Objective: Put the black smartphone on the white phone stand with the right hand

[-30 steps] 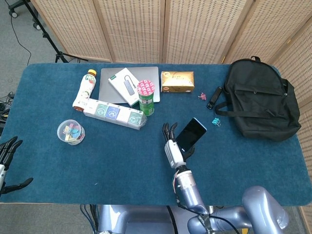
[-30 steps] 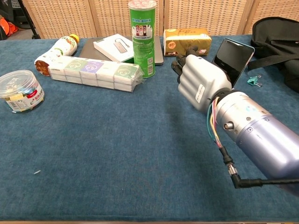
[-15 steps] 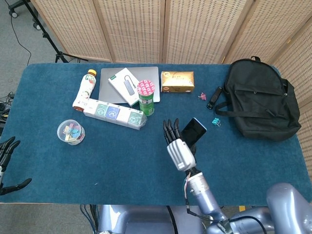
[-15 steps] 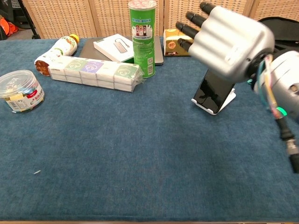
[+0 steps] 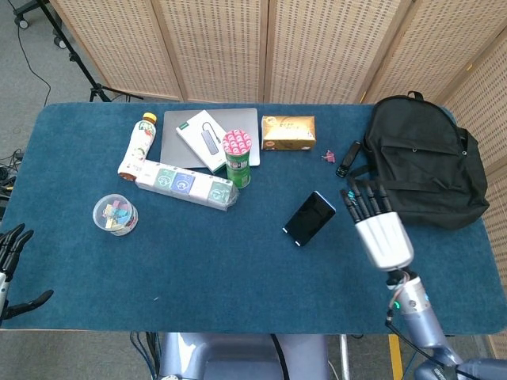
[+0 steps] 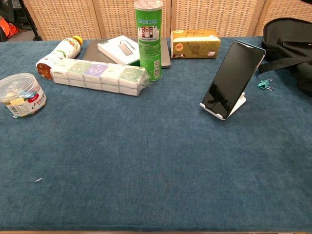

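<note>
Since a second ago the right hand (image 5: 382, 234) has let go and pulled right, fingers spread, holding nothing. Black smartphone (image 6: 233, 78) leans propped on the white phone stand (image 6: 234, 108). Best to keep withdrawing clear without nudging it.

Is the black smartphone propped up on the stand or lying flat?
Propped up: the black smartphone leans tilted on the white phone stand.

Bright even light, sharp, seemingly shadowless
</note>
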Controlling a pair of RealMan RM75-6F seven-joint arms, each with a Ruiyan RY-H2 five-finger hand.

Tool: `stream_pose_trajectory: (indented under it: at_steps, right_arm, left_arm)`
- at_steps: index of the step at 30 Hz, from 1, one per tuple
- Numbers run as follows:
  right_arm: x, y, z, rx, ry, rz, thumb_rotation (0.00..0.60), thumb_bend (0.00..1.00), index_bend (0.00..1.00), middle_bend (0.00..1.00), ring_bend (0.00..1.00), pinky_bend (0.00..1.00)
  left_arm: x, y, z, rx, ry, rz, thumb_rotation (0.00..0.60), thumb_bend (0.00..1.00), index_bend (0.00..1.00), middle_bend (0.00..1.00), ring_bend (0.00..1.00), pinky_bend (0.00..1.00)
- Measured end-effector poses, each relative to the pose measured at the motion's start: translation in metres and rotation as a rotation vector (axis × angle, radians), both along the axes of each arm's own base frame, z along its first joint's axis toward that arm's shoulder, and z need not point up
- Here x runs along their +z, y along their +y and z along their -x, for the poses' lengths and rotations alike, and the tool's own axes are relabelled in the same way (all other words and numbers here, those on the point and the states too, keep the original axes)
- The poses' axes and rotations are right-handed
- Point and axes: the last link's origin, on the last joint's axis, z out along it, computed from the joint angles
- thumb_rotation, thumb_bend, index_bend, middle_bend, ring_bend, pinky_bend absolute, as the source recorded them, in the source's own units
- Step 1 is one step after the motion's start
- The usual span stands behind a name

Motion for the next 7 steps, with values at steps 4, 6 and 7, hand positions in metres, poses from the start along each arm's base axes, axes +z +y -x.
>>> stream_pose_trajectory:
  at_steps: [4, 6, 7]
  right_arm:
    - [0.011, 0.026, 0.036, -0.116, -0.148, -0.031, 0.600, 0.00, 0.02, 0.00, 0.00, 0.00]
    - [0.015, 0.039, 0.052, -0.181, -0.228, -0.048, 0.600, 0.00, 0.01, 0.00, 0.00, 0.00]
    - [0.017, 0.044, 0.059, -0.206, -0.257, -0.053, 0.600, 0.00, 0.01, 0.00, 0.00, 0.00]
  left_arm:
    - [-0.002, 0.000, -0.001, -0.003, 0.014, -0.023, 0.600, 0.00, 0.00, 0.00, 0.00, 0.00]
    - [-0.002, -0.001, 0.000, -0.003, 0.015, -0.038, 0.600, 0.00, 0.00, 0.00, 0.00, 0.00]
    - [-0.002, -0.001, 0.000, -0.002, 0.016, -0.042, 0.600, 0.00, 0.00, 0.00, 0.00, 0.00]
